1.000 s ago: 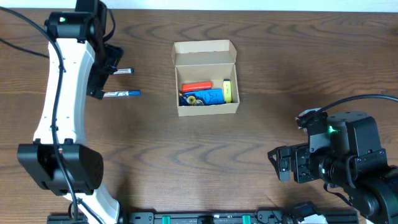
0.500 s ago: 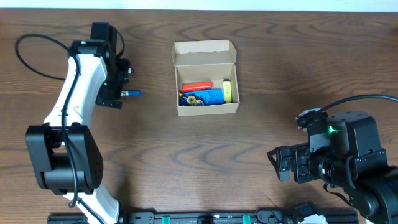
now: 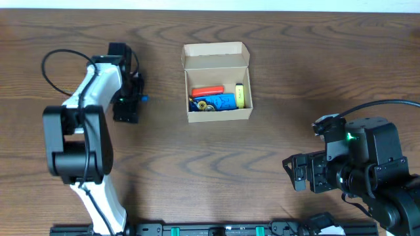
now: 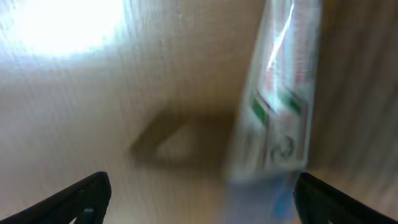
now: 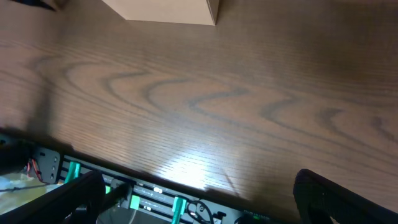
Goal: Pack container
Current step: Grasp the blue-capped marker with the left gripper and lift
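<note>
Two grippers: the left gripper (image 3: pixel 126 105) is at the table's left-centre and the right gripper (image 3: pixel 293 173) at the lower right of the overhead view, well apart from each other.
Left claw: released. The jaws stand wide, with the fingertips (image 4: pixel 87 194) at the lower corners of the wrist view and nothing clamped.
Marker: a marker (image 4: pixel 280 106) with a white-and-green label and a blue end lies on the wood between the left fingers, nearer the one at picture right. Blur hides whether it touches that finger. From overhead only its blue tip (image 3: pixel 143 99) shows beside the gripper.
Right claw: released. The jaws are wide over bare wood and hold nothing.
Container: the container (image 3: pixel 220 116), a tan cardboard box, sits at the upper centre of the table. It is near the left gripper but apart from it, and well apart from the right gripper.
Lid: the flap lid (image 3: pixel 216 56) is open and stands up along the far side.
Contents: a red item (image 3: pixel 207 91), a blue item (image 3: pixel 223 100) and a yellow item (image 3: pixel 240 96) lie inside, too small to identify.
Table: the table (image 3: pixel 197 170) is dark wood grain.
Right wrist view: a corner of the box is at the top edge and a rail with green lights (image 5: pixel 124 196) at the near edge.
</note>
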